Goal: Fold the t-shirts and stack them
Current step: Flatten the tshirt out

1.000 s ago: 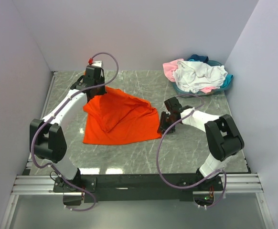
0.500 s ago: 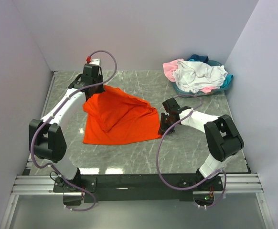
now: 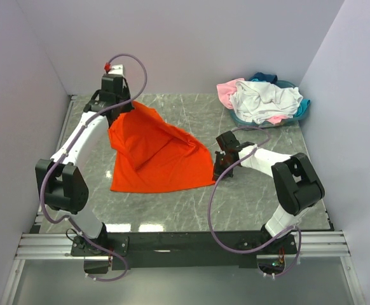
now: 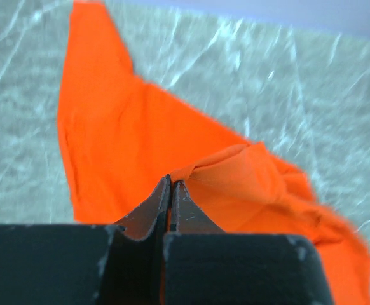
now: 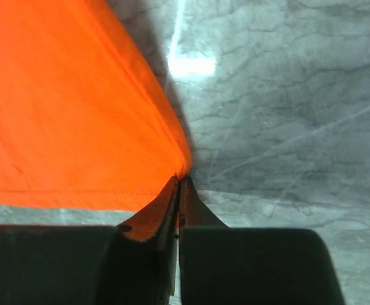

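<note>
1. At the far left of the table (image 3: 255,197), your left tool (image 3: 123,105) is closed on a bunched fold of the orange t-shirt (image 3: 153,159). The left wrist view shows the two fingers pressed together with a ridge of orange fabric caught at their tips. The tool is raised above the surface, so that end of the shirt hangs from it as a sloping sheet.

2. The orange t-shirt fills the left-centre of the table. Its far-left part is lifted and its near edge lies flat on the marble. A crease runs diagonally from the raised corner toward the right. It looks held this way to pull the cloth taut between two points, which should shake out wrinkles before folding.

3. Right of centre, your right tool (image 3: 221,168) is low, at the shirt's right-hand corner. The right wrist view shows its jaws shut, with the hemmed corner of the shirt meeting the very tips. The grip looks thin: only a sliver of fabric is caught there. Held low, this tool seems to serve as the anchor against the left tool's lift.

4. At the far right corner lies the pile of other t-shirts (image 3: 264,100), white, pale pink and teal, crumpled together and well apart from both tools. None looks folded.

5. Judging by this, the task is at an early stage: the first shirt is being spread, and no stack exists yet. The main risk is the right corner slipping free if the left tool pulls harder.
</note>
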`<state>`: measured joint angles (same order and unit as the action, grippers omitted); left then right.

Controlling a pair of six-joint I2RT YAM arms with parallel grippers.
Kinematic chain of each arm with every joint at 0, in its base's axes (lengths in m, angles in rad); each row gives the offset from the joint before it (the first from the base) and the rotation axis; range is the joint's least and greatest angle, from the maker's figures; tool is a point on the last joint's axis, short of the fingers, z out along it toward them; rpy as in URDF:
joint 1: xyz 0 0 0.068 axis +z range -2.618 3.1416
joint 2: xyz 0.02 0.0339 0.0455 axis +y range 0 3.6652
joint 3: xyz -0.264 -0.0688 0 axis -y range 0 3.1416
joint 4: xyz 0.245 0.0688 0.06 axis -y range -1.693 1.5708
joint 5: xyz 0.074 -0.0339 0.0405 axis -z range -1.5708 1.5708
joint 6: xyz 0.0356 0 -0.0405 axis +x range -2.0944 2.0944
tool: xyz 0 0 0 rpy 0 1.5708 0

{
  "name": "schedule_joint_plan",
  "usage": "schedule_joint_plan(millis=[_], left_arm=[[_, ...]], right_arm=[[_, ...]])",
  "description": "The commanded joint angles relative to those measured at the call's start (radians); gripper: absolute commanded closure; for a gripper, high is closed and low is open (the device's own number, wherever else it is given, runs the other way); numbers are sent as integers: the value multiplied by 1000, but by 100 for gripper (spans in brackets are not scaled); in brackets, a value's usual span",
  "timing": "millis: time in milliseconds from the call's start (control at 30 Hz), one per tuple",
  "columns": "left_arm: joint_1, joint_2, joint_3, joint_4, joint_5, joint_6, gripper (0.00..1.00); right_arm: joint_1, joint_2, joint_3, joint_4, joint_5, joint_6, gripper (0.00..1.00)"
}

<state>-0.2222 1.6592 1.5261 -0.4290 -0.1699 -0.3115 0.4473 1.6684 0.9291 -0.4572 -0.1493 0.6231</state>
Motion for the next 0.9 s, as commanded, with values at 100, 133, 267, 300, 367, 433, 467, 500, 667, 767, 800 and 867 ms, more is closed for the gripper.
schedule_joint_plan(millis=[100, 133, 267, 300, 367, 433, 467, 500, 667, 767, 800, 867], left_arm=[[43, 65, 202, 52, 63, -54, 100], [46, 76, 235, 39, 46, -41, 100], [79, 137, 458, 36, 11, -3, 100], [89, 148, 500, 35, 7, 0, 100], [121, 171, 613, 33, 7, -1, 100], [138, 174, 661, 52, 15, 3, 100], [147, 160, 681, 65, 20, 8, 100], [150, 151, 683, 105, 29, 17, 100], [153, 10, 599, 245, 69, 75, 100], [153, -92, 542, 311, 84, 97, 100], [153, -120, 525, 331, 86, 109, 100], [153, -198, 490, 369, 95, 124, 100]], right_arm=[[-13, -71, 160, -144, 140, -92, 100], [-28, -81, 225, -176, 183, -105, 100], [-73, -75, 420, -230, 287, -149, 100], [-79, -65, 466, -239, 304, -164, 100], [-93, -33, 609, -258, 341, -181, 100], [-94, 2, 759, -277, 389, -212, 100], [-96, 13, 804, -282, 401, -226, 100], [-96, 20, 848, -284, 425, -250, 100], [-94, 11, 1047, -247, 471, -338, 100], [-94, -59, 1064, -175, 473, -384, 100], [-94, -84, 1054, -123, 471, -396, 100], [-93, -168, 1018, -66, 456, -434, 100]])
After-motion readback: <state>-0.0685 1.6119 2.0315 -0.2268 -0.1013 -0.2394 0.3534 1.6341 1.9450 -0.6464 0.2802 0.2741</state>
